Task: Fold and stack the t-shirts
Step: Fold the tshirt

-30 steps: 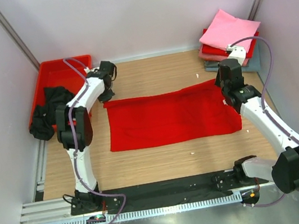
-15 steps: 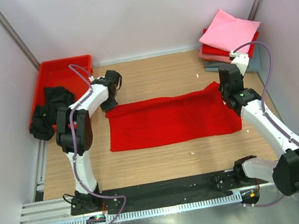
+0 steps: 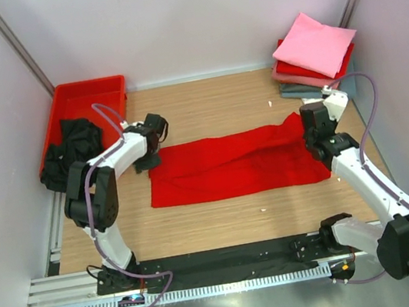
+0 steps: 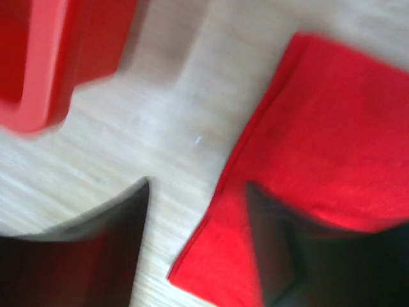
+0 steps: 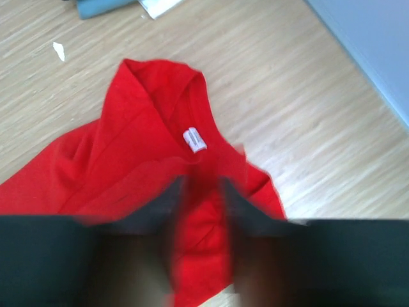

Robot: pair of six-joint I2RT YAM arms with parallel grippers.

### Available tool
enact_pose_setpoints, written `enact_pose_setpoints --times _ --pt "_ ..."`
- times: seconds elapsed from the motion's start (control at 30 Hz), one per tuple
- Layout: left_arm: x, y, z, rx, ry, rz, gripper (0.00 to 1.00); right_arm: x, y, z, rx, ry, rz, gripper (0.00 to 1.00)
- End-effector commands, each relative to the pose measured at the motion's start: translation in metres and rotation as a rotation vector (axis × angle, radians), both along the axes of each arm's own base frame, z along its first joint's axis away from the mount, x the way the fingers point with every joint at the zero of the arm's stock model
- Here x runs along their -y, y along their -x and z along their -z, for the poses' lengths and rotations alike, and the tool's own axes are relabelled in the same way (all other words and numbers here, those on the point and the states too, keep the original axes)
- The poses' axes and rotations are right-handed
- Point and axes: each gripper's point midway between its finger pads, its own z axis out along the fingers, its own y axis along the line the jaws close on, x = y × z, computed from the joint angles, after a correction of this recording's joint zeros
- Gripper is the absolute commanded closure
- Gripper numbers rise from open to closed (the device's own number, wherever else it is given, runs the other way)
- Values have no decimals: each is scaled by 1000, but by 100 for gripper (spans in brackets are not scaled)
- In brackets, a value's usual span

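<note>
The bright red t-shirt (image 3: 237, 165) lies as a long folded band across the table, its far edge rumpled over. My left gripper (image 3: 147, 159) is at its left end. In the left wrist view the left gripper (image 4: 198, 246) is open, and a corner of the red t-shirt (image 4: 319, 128) lies flat on the wood between the fingers. My right gripper (image 3: 314, 141) is at the shirt's right end. Only the near fingers in the right wrist view are blurred. There the right gripper (image 5: 203, 204) stands narrowly open over bunched red cloth (image 5: 140, 141), just below the white neck label (image 5: 194, 139).
A red plastic tray (image 3: 88, 84) at the back left holds a black t-shirt (image 3: 71, 143); its corner (image 4: 38, 64) shows in the left wrist view. Folded shirts, pink (image 3: 314, 44) on top, are stacked at the back right. Side walls close in the table.
Both grippers came toward the near side with the shirt's far edge, folding it over so the band is narrower. Both jaws, shut before, have parted.
</note>
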Motion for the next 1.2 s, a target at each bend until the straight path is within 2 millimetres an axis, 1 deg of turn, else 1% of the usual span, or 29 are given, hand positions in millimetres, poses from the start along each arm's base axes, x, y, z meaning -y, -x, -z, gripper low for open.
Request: enact_pose_setpoints --times 0.0,0.03,0.1,0.17,0.2,0.23,0.27,0.3,0.33,0.4,0.43,0.47,0.5,0.53,0.57,0.6,0.63,0.67,0.7,0.73,0.77,0.87,0.9,0.97,1.0,1.03,1.1,1.13,1.17 --pt "-12 15 -17 63 -5 -63 30 8 17 3 48 -43 90 48" --pt "-14 17 -29 96 -2 -67 21 10 21 8 54 -48 107 27" --pt "-18 19 -40 110 -10 -59 9 15 26 3 90 -52 139 25" --pt "-19 17 -56 135 -15 -53 9 15 28 -4 124 -65 144 25" --pt "-17 10 -66 164 -6 -48 9 15 30 -12 164 -81 143 25" --pt "-15 6 -69 174 -2 -39 10 12 31 -10 170 -88 122 26" --pt "-12 3 -69 176 9 -26 11 8 27 -16 211 -110 97 26" --pt "-8 -4 -71 188 16 -4 12 -3 25 -16 228 -148 43 26" --pt "-2 -11 -73 194 37 17 13 -10 24 -8 214 -168 6 27" --pt "14 -24 -62 195 85 67 15 -22 19 2 193 -214 -36 28" --pt "21 -28 -59 198 103 85 16 -36 16 20 129 -257 -87 29" --pt "29 -35 -50 199 115 104 16 -43 11 27 117 -283 -107 30" --pt "35 -38 -44 191 130 116 17 -49 9 36 88 -306 -128 30" --pt "43 -39 -39 183 136 137 17 -57 8 56 21 -329 -147 30" --pt "48 -44 -35 183 140 147 17 -63 3 60 12 -346 -166 30" --pt "52 -44 -23 156 136 156 18 -67 0 68 -14 -357 -176 30" --pt "57 -44 -17 141 134 169 18 -68 -1 74 -39 -358 -176 30" --pt "60 -44 -12 132 133 175 19 -72 -2 89 -94 -365 -183 30" --pt "61 -41 -2 109 127 178 19 -73 -5 92 -106 -364 -188 30" --pt "64 -39 2 99 127 185 20 -73 -7 98 -124 -364 -184 30" --pt "65 -38 7 95 131 179 20 -75 -7 110 -157 -365 -186 31" --pt "68 -21 21 59 148 156 22 -80 -14 122 -166 -383 -195 31" --pt "64 -7 31 28 142 146 23 -82 -16 133 -198 -388 -196 31" --pt "67 7 32 19 169 137 22 -85 -24 140 -213 -392 -202 31" --pt "68 16 35 15 177 119 23 -89 -23 157 -266 -403 -203 31" --pt "68 34 43 -14 170 127 23 -93 -36 152 -255 -410 -215 32" --pt "74 51 43 -16 199 127 23 -101 -48 159 -278 -423 -235 32" --pt "77 70 52 -51 192 151 23 -109 -63 163 -292 -438 -254 33" --pt "83 80 52 -58 218 167 23 -112 -70 165 -307 -435 -263 33"
